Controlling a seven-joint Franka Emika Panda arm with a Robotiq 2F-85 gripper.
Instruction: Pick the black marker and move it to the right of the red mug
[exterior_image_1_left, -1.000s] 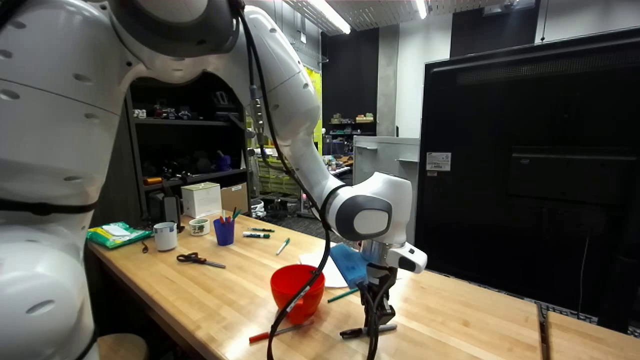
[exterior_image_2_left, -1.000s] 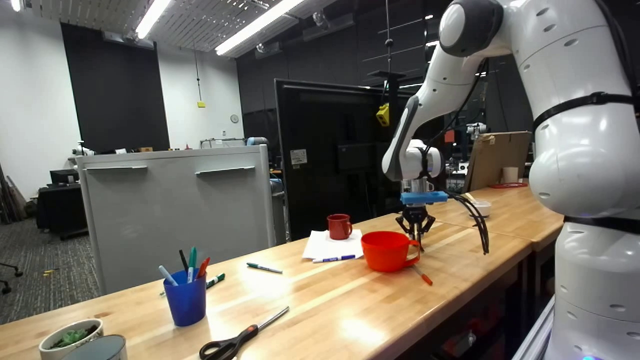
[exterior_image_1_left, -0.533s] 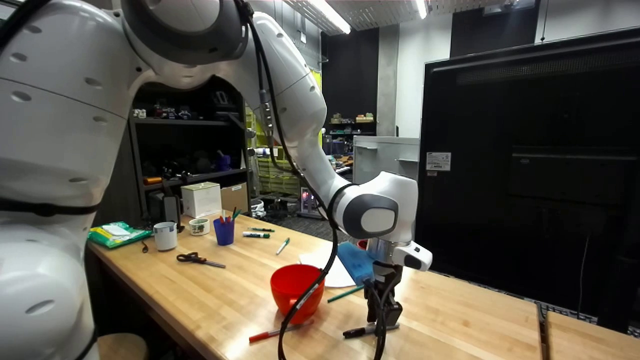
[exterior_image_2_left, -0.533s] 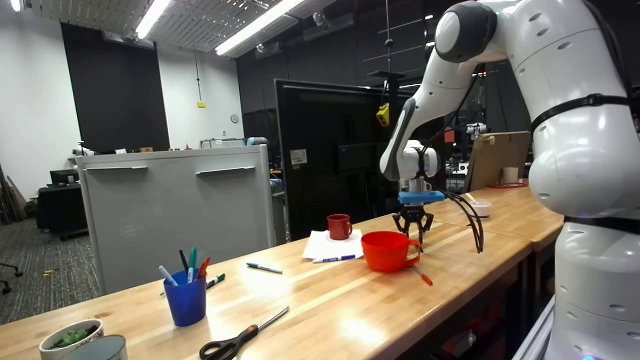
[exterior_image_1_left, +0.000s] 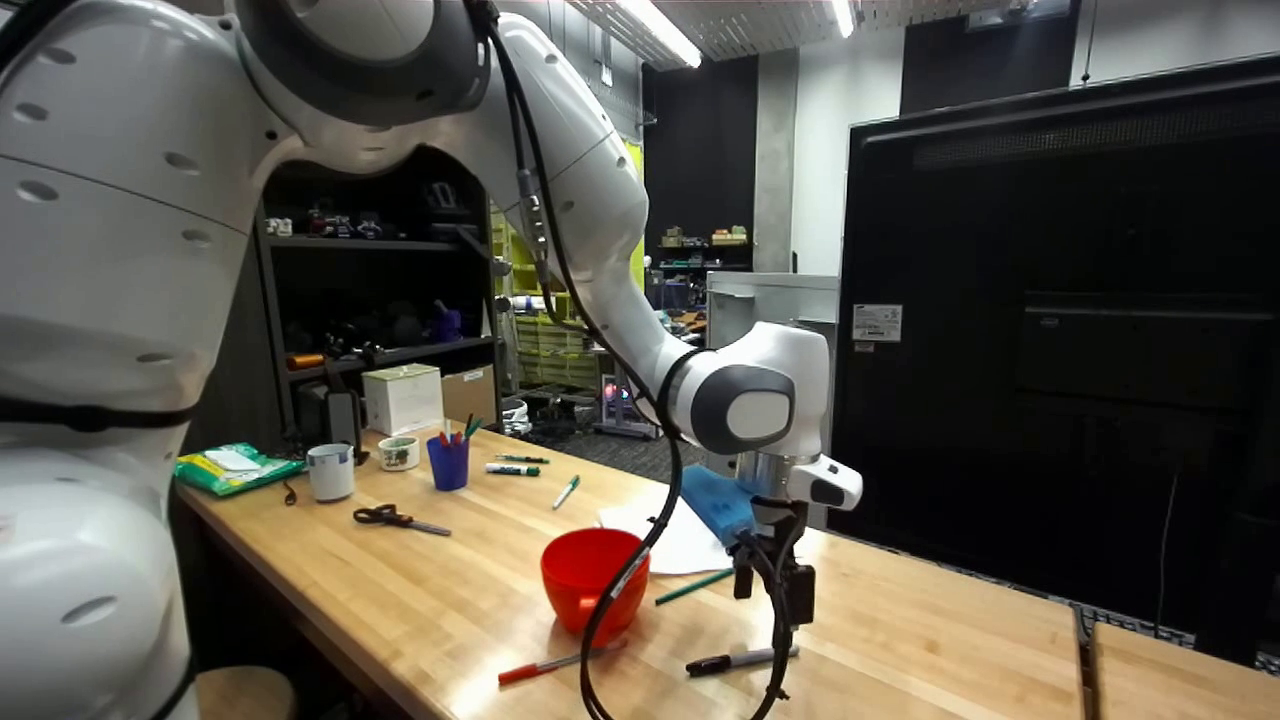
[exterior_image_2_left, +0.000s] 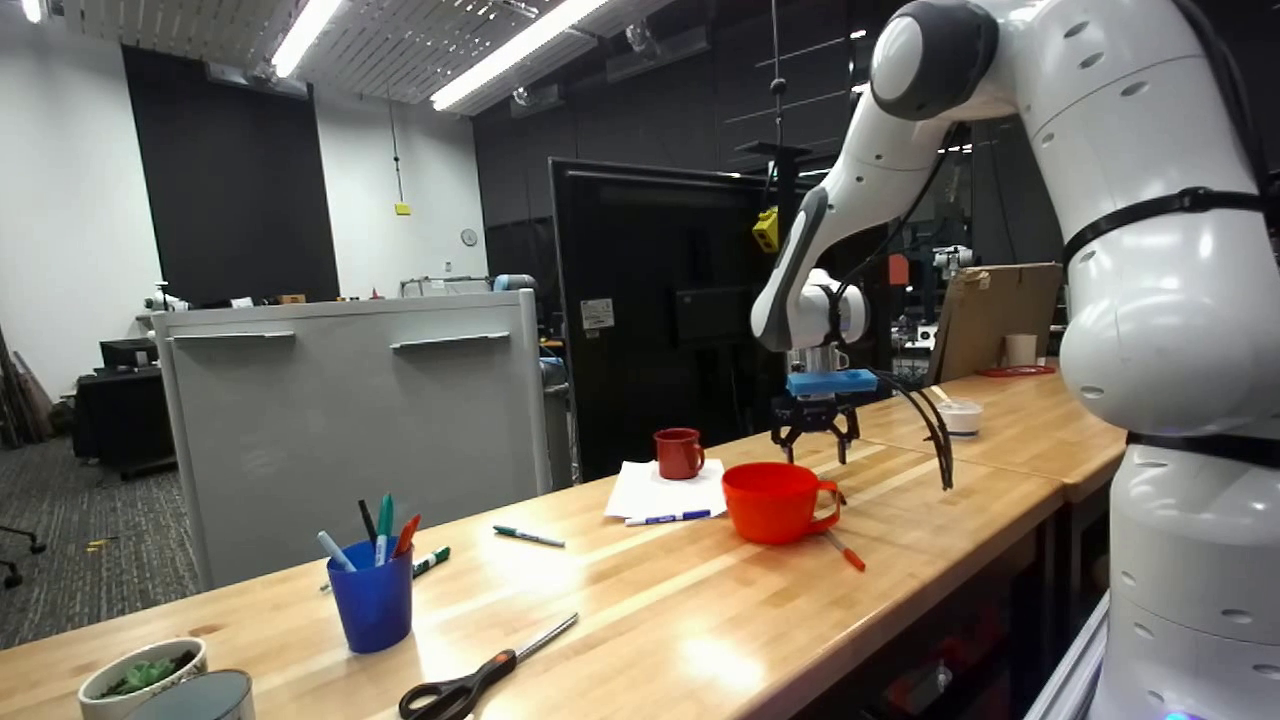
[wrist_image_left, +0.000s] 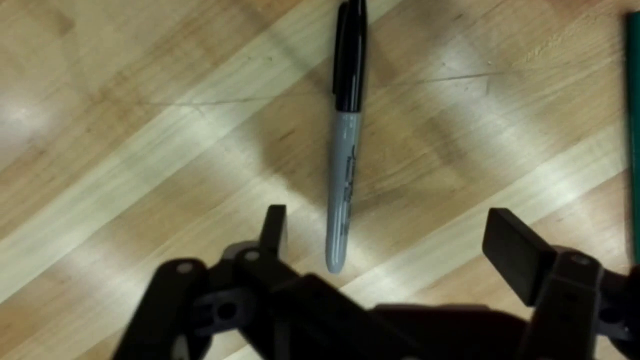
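Note:
The black marker (wrist_image_left: 345, 175), black-capped with a grey barrel, lies flat on the wooden table. In an exterior view the same marker (exterior_image_1_left: 735, 660) shows below my gripper (exterior_image_1_left: 772, 590); elsewhere the big red bowl hides most of it. My gripper (wrist_image_left: 390, 235) stands open above the marker's grey end, its fingers (wrist_image_left: 520, 255) wide apart and touching nothing. The barrel's end appears between them, closer to the left finger. On white paper in an exterior view sits the red mug (exterior_image_2_left: 679, 454), upright, to the left of my gripper (exterior_image_2_left: 815, 455). It is hidden behind the arm in the opposite view.
A bright red bowl (exterior_image_2_left: 770, 500) with a handle stands close to the black marker. Near it lie a red marker (exterior_image_1_left: 525, 673) and a green marker (exterior_image_1_left: 690, 588). Farther off are scissors (exterior_image_2_left: 480, 682) and a blue pen cup (exterior_image_2_left: 372, 600). Arm cables loop beside the gripper.
My gripper was shut on the black marker at the tabletop. It has opened, let the marker go, and risen above it. The marker stays lying on the table.

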